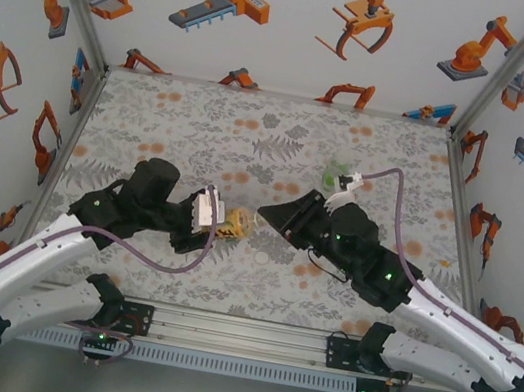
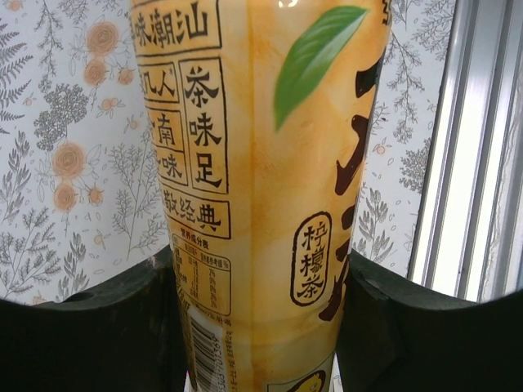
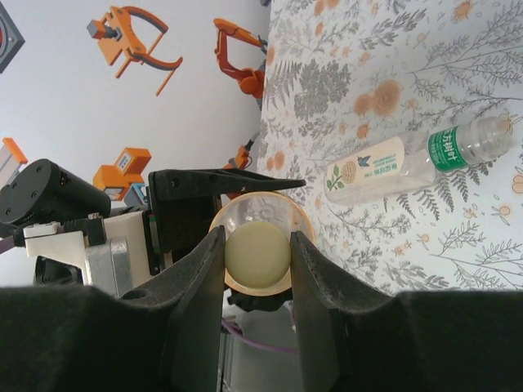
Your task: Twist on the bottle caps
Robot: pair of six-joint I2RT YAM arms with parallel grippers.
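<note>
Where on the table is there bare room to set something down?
Free: the far-left table behind the left arm, and the back strip. Crowded: centre around the tea bottle, and the bottle beyond the right gripper.

The amber tea bottle (image 2: pixel 261 196) runs off the left wrist view at 12 and 6 o'clock, neck and base cut off. From above, the left tool (image 1: pixel 230 221) and right tool (image 1: pixel 264 218) cover most of it (just a yellow patch shows). The white cap (image 3: pixel 257 257) hides the bottle's mouth. The small green bottle (image 1: pixel 334 176), at 1 o'clock from the right tool, is too small to make out.
</note>
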